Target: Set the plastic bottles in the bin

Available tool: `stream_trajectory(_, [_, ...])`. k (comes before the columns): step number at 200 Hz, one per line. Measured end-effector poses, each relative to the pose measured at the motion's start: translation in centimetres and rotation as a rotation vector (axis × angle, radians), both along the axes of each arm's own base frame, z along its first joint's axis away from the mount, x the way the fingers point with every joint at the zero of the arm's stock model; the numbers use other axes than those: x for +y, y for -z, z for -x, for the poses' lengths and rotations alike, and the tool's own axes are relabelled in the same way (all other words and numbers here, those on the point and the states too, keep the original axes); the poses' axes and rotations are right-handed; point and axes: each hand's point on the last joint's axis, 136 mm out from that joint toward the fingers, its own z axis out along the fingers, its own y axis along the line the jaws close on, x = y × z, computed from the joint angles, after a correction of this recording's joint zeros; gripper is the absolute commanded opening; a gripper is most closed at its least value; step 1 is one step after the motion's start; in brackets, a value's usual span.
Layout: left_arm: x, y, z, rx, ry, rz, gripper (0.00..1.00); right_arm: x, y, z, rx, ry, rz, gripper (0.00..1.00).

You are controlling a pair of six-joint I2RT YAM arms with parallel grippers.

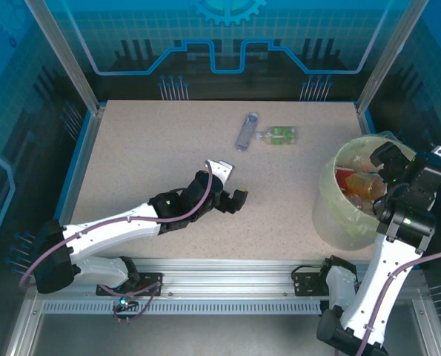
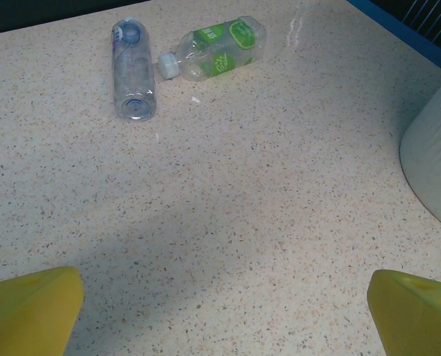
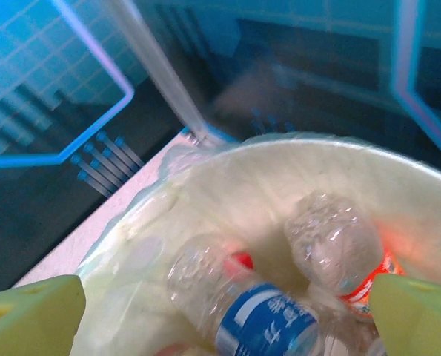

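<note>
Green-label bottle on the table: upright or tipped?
Tipped: the green-label bottle lies on its side on the table.

One bottle (image 1: 245, 130) lies at the back of our worktop (image 1: 146, 163), another bottle (image 1: 281, 135) just right of it. Our left tool (image 1: 232, 184) is in front of them, well apart. At the right we see the bin (image 1: 330, 216), more bottles (image 1: 357, 185) inside, our right tool (image 1: 389, 165) above it.

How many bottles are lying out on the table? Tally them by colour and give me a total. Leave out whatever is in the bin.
Blue-capped clear bottle: 1
Green-labelled bottle: 1
Total lying on the table: 2
</note>
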Motion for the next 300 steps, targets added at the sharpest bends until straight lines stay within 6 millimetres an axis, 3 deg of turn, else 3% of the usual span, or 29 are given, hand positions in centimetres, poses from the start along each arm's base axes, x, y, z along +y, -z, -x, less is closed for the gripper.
stream_trajectory(31, [0.0,0.0,0.0,0.000,0.000,0.000,0.99,4.5,-3.7,-0.7,-0.068,-0.235,-0.024,1.00])
stream_trajectory(76, [0.0,0.0,0.0,0.003,-0.004,0.006,0.99,14.1,-7.1,-0.5,-0.244,-0.690,-0.128,1.00])
stream_trajectory(123, [-0.1,0.5,0.0,0.034,-0.015,0.021,0.99,19.9,-6.4,0.1,-0.242,-0.971,-0.189,1.00])
stream_trajectory(152, [-0.1,1.6,-0.9,0.090,-0.039,0.028,0.99,23.0,-4.6,0.1,-0.196,-1.095,-0.202,1.00])
stream_trajectory(198, [1.0,3.3,-5.2,0.218,-0.172,0.048,0.99,28.1,-0.3,-1.7,-0.034,-1.204,-0.135,1.00])
stream_trajectory(230, [-1.0,3.4,-8.8,0.227,-0.208,0.052,0.99,30.3,2.1,-2.8,0.044,-1.209,-0.078,1.00])
stream_trajectory(259, [-2.5,4.7,-14.0,0.228,-0.244,0.067,0.99,30.7,2.8,-2.6,0.043,-1.195,-0.071,1.00])
stream_trajectory(300, [-1.0,10.4,-22.5,0.307,-0.310,0.019,0.99,28.5,2.4,-1.5,-0.031,-1.122,-0.077,1.00])
